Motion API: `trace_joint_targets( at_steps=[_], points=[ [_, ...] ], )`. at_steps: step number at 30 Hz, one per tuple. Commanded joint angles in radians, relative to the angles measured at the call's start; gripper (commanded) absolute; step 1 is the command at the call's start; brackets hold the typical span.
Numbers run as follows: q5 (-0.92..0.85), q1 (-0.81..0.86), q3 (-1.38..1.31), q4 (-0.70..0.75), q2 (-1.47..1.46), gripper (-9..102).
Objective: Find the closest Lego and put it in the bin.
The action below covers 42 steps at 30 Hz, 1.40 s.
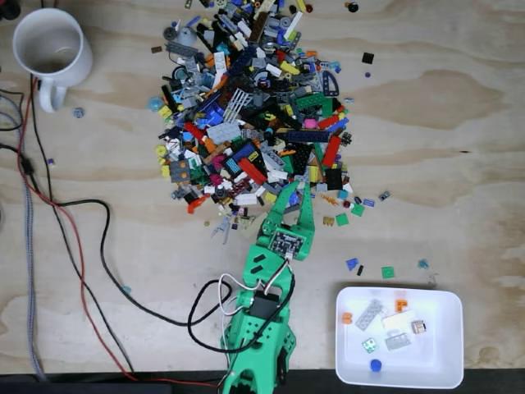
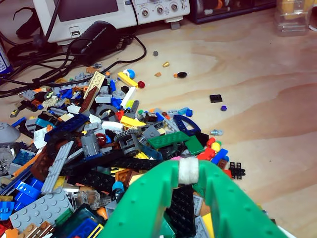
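The green arm reached up from the bottom edge of the fixed view, and its gripper sat right at the lower rim of the big Lego pile, fingers drawn together to a point over the bricks. In the wrist view the two green fingers met at a white-taped tip, gripper pressed closed just above a black studded plate, and whether anything was pinched at that tip could not be told. Over in the bin, the white tray at the lower right of the fixed view, the tiny light-green Lego lay near the front left, with a round blue piece just below it, grey plates beside it and small orange bits up by the far wall. Loose strays dotted the plywood table between pile and bin: green square tiles, a blue wedge, another green tile. The white mug stood well apart at the upper left, with red and black cables running down that side. In the wrist view, a white instrument and a tangle of black cords sat beyond the pile.
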Motion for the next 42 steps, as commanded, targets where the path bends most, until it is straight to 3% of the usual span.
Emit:
trace_joint_targets(
  at_steps=[1,42],
  points=[
    [-0.002,0.005,-0.103,-0.003,0.011,0],
    [0.044,-0.046,-0.190,-0.069,0.011,0]
  ],
)
